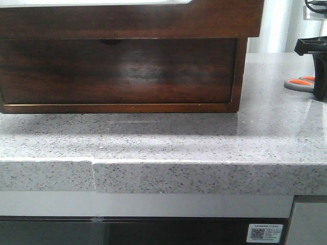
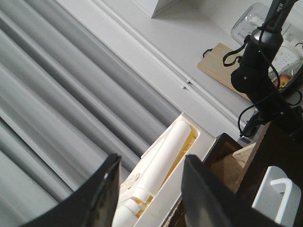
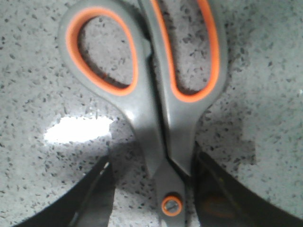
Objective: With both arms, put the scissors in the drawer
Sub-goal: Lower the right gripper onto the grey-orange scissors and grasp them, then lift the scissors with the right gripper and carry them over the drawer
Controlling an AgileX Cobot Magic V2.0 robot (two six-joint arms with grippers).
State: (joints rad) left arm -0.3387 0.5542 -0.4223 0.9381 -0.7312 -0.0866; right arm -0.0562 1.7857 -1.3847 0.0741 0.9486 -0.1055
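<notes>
Item: scissors [image 3: 156,118], grey handles lined orange inside the loops, orange pivot screw; blades not shown. Lying flat on the speckled grey bench [image 1: 168,138], at its right end, well apart from the drawer [image 1: 117,71].

Right gripper [image 3: 151,189]: fingers parted, straddling the shank beside the pivot, one on each side, not yet gripping. Step in hand, as judged: the pick-up. Advised: lower squarely, close evenly across the shank, avoid pushing the scissors along the glossy surface.

Left gripper [image 2: 149,189]: fingers wide, holding nothing, raised toward the wall.

Drawer: dark glossy reddish-brown wood, pulled open.
</notes>
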